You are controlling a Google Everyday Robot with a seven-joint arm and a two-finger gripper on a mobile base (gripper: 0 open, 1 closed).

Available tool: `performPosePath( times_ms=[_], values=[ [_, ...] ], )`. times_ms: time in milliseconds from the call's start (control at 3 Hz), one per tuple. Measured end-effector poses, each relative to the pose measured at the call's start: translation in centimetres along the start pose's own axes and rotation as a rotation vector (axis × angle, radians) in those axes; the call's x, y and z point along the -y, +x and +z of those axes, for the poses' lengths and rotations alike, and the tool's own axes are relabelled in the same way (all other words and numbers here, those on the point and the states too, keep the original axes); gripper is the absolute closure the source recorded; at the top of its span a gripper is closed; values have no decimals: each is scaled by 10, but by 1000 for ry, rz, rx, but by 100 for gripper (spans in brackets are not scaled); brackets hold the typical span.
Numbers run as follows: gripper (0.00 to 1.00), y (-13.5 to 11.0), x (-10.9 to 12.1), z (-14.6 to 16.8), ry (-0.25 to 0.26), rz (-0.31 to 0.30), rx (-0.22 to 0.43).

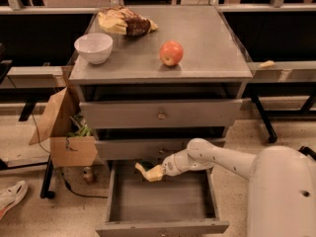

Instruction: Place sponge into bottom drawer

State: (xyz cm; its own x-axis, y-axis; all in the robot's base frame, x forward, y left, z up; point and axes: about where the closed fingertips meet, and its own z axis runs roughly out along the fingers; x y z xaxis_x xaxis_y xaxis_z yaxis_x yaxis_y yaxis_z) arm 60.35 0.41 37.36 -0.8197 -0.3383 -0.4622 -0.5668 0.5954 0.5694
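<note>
Warm overhead light lit the cabinet top (207, 43); shadow filled the gaps beneath. The gripper (150, 172) hung dim over the bottom drawer (163, 201).

One cabinet (212, 38) holds three drawers: one top drawer (197, 113), one middle drawer (128, 149) and one bottom drawer (158, 201). On top sit one apple (171, 53) at twelve o'clock, one bowl (94, 47) at eleven and one snack bag (126, 22). There is one arm (222, 157) with one gripper (150, 173) at six o'clock, and one sponge (146, 166) at its tip. At nine o'clock stands one cardboard box (64, 132), and at eight lies one shoe (11, 196).
</note>
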Motion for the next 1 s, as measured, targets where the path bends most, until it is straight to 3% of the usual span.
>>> performPosePath(
  times_ms=[333,667,1000],
  values=[
    [100,18,37,50,30,99,-105],
    [100,32,58,72,54,144,-163],
    [100,51,76,79,76,173,-179]
  ],
)
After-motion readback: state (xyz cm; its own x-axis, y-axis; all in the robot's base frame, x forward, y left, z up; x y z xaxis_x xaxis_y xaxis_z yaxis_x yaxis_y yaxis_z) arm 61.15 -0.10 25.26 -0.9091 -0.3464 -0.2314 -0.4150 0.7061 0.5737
